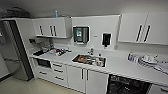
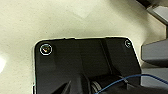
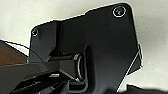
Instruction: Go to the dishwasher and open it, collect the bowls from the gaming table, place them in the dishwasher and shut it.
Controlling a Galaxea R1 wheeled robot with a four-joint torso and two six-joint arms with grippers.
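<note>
Dishwasher (image 1: 127, 86) — nearest, under the counter (image 1: 117, 66) at lower right of the head view; dark cavity with wire racks showing, so it looks already open. Door not visible; likely heavy and stiff, best taken by its bar handle.
Hands — open or closed, cannot tell; both wrist views look down on pale floor.
White cabinets (image 1: 86, 80) — just left of the dishwasher, black handles.
Sink (image 1: 89, 60) — set in the counter, holding crockery.
Dishes (image 1: 148, 60) — stacked at the counter's right, above the dishwasher; fragile, could get knocked.
Microwave (image 1: 43, 63) — left, under the counter.
Fridge (image 1: 13, 52) — far left.
Wall cupboards (image 1: 52, 27) — farthest; dispenser (image 1: 81, 34) between them.
</note>
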